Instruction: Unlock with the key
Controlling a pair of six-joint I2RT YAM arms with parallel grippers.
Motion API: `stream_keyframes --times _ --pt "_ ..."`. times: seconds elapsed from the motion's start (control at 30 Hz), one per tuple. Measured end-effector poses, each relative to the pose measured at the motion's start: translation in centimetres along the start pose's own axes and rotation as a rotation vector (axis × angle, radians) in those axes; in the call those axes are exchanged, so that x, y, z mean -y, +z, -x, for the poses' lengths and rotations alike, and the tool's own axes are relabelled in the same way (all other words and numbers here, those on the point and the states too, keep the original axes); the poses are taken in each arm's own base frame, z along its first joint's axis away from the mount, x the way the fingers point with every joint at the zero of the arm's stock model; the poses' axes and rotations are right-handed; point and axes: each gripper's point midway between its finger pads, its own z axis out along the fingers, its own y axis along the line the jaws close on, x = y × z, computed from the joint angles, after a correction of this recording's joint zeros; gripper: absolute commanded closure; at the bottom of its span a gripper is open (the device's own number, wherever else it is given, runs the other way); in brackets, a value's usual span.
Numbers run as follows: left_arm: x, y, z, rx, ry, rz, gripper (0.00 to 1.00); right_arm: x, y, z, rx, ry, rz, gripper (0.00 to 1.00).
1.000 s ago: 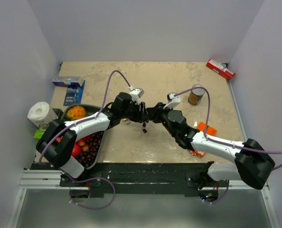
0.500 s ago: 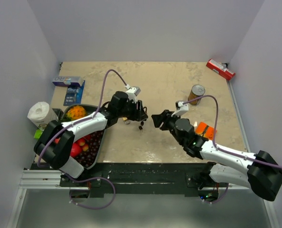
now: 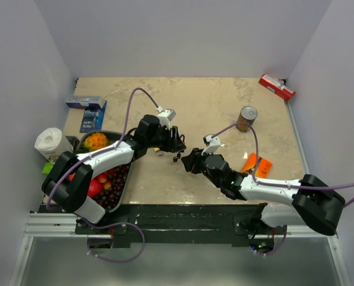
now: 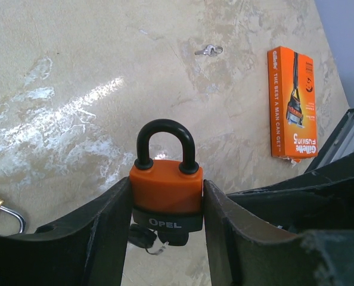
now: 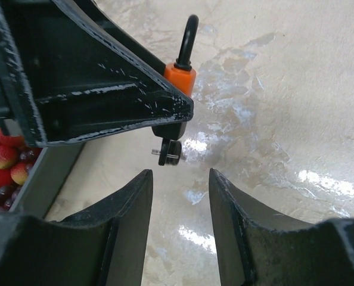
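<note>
Key (image 5: 170,152) under padlock (image 5: 180,77), just ahead of R pincer (image 5: 180,176)

The left gripper (image 4: 166,199) has matt black plastic fingers (image 4: 108,220), their edges scuffed with pale scratches where they face the right gripper (image 5: 180,176), whose own fingers (image 5: 126,208) are the same dull black. Between the left fingers, the padlock (image 4: 166,187) has a smooth, faintly glossy orange plastic shell and a black shackle (image 4: 165,128) with a soft sheen. The key (image 5: 170,152) just under it has a dull black head. The table (image 4: 75,89) beyond is polished, marbled beige, with bright glare. Farther out lie a printed orange card pack (image 4: 292,104) and small shiny metal keys (image 4: 208,50).
</note>
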Motion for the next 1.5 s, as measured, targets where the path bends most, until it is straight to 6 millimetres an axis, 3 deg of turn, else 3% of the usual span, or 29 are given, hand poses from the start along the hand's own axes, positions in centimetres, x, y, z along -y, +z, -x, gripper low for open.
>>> stream_keyframes --times 0.23,0.53,0.87,1.2,1.43,1.5 --pt "0.3 -0.1 0.4 0.013 0.005 -0.010 1.00 0.0 0.8 -1.4 -0.036 0.003 0.000 0.61" --pt "0.4 -0.1 0.4 0.014 0.006 -0.013 1.00 -1.0 1.2 -0.7 -0.013 0.026 0.030 0.65" --pt "0.4 -0.1 0.4 0.013 0.005 -0.017 1.00 -0.8 1.9 -1.4 -0.026 0.021 0.020 0.68" --pt "0.5 -0.1 0.3 0.010 0.005 -0.020 1.00 -1.4 2.6 -1.1 -0.016 0.026 0.028 0.83" --pt "0.5 -0.1 0.3 0.010 0.004 -0.020 1.00 -1.4 2.9 -1.4 -0.024 0.028 0.021 0.83" --pt "0.4 -0.1 0.3 0.010 0.003 -0.019 1.00 -1.4 2.9 -1.4 -0.024 0.028 0.020 0.89"
